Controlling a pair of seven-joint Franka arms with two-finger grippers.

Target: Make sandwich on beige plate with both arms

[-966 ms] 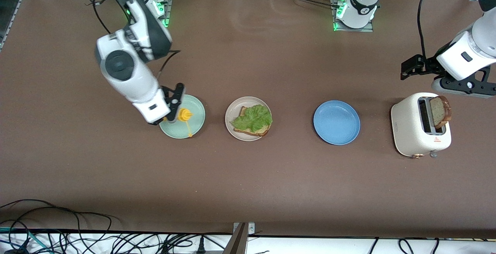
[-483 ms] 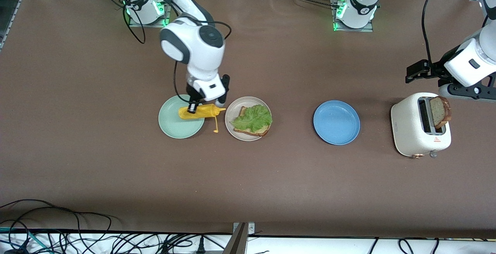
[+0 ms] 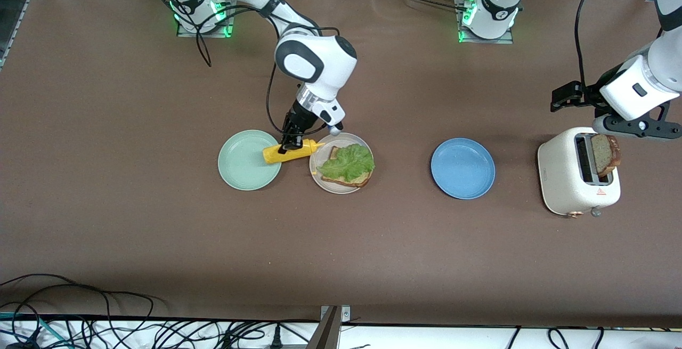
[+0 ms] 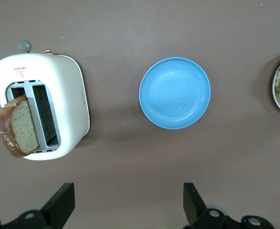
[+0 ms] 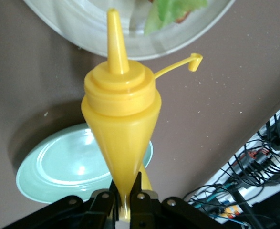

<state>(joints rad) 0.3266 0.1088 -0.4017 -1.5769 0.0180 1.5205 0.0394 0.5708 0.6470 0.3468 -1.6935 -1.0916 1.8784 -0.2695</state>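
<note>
— Since a second ago the right arm has swung from the mint-green plate [image 3: 242, 163] toward the beige plate [image 3: 316, 170], carrying the yellow squeeze bottle [image 3: 290, 152] and tipping it onto its side.

— And its tool?

— The right tool [image 3: 291, 141] is clamped tight on the bottle's body; the nozzle, its cap hanging open on a strap, sits over the beige plate's rim toward the right arm's end of the bench [image 3: 160, 221].

— Where is the sandwich?

— Half built on the beige plate: one bread slice [image 3: 349, 179] with the lettuce leaf [image 3: 347, 162] on top. The second slice [image 3: 607, 153] stands in the white toaster [image 3: 565, 178], at the left arm's end.

— So the step in hand?

— Saucing, I'd judge. Next the nozzle should travel in over the lettuce before any squeeze, or sauce may land on the rim or the bench.

— The left arm?

— Waiting; the left tool [image 4: 125, 205] hangs spread wide, over the bare bench near the toaster and the blue plate [image 3: 462, 168].

— The room?

— Brown matte bench, faintly crumbed; cables [image 3: 106, 322] trail along the edge nearest the front camera.
</note>
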